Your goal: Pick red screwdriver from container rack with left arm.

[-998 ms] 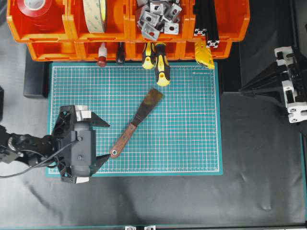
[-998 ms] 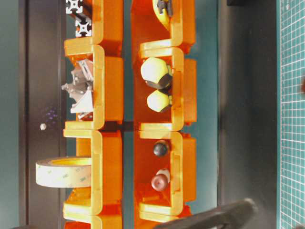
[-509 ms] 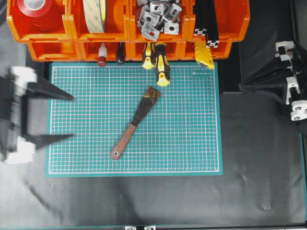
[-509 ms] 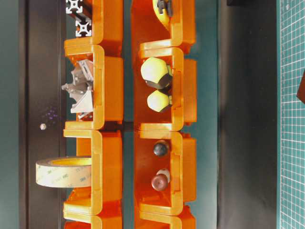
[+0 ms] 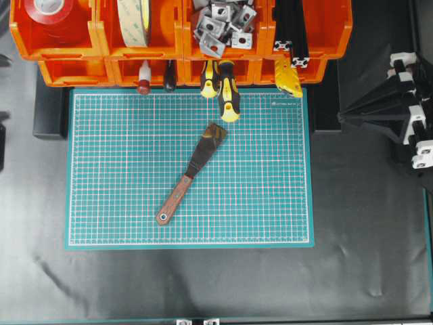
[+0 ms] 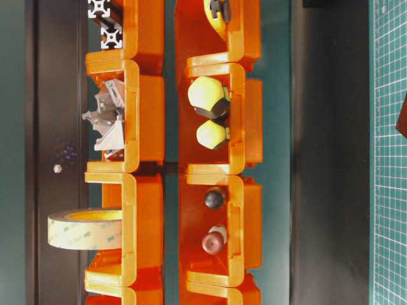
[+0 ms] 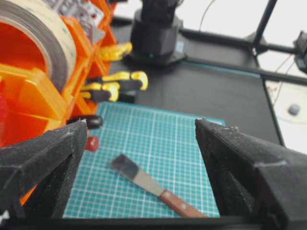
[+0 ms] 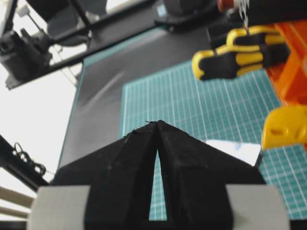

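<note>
The scraper (image 5: 193,175), a flat tool with a reddish-brown handle and a flared metal blade, lies diagonally on the green cutting mat (image 5: 270,196), below the orange container rack (image 5: 183,64). It also shows in the left wrist view (image 7: 153,184), lying on the mat ahead of and below my left gripper (image 7: 140,123). That gripper is open wide, empty, and out of the overhead view. My right gripper (image 5: 342,120) is shut and empty at the right of the mat; its tips meet in the right wrist view (image 8: 156,122).
Two yellow-and-black screwdrivers (image 5: 223,88) and a small red-and-white-handled tool (image 5: 143,78) stick out of the lower bins. Tape rolls (image 5: 135,20), metal brackets (image 5: 220,24) and black profiles (image 5: 291,27) fill the upper bins. Black cloth surrounds the mat.
My left gripper has pulled away from the scraper's handle end, moved left and left the overhead view. The scraper stays on the mat. The right arm shifted slightly.
</note>
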`<state>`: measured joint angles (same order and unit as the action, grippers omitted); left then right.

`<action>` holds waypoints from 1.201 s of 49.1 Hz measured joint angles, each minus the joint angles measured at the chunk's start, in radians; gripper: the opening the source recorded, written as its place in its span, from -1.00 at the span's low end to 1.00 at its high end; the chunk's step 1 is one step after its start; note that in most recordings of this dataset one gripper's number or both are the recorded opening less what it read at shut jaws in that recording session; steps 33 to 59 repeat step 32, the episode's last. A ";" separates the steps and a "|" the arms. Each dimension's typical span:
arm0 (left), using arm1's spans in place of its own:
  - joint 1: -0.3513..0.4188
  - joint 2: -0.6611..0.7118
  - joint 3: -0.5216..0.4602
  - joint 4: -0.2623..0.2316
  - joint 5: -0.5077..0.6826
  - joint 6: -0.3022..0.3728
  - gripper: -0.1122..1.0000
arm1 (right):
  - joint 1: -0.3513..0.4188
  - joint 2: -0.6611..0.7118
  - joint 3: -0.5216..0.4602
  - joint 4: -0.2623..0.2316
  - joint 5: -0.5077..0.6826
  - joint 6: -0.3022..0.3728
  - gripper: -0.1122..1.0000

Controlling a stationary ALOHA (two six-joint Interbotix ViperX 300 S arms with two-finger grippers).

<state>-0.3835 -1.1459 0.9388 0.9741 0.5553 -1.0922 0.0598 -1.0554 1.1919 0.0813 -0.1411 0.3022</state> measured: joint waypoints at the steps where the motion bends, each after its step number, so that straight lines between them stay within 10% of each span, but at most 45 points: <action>1: 0.002 -0.005 0.003 0.000 0.000 0.002 0.79 | -0.002 0.000 0.000 0.000 -0.005 -0.003 -0.79; 59: 0.009 -0.029 0.035 -0.002 0.000 -0.006 0.78 | -0.002 0.000 0.000 -0.002 -0.032 -0.021 -0.79</action>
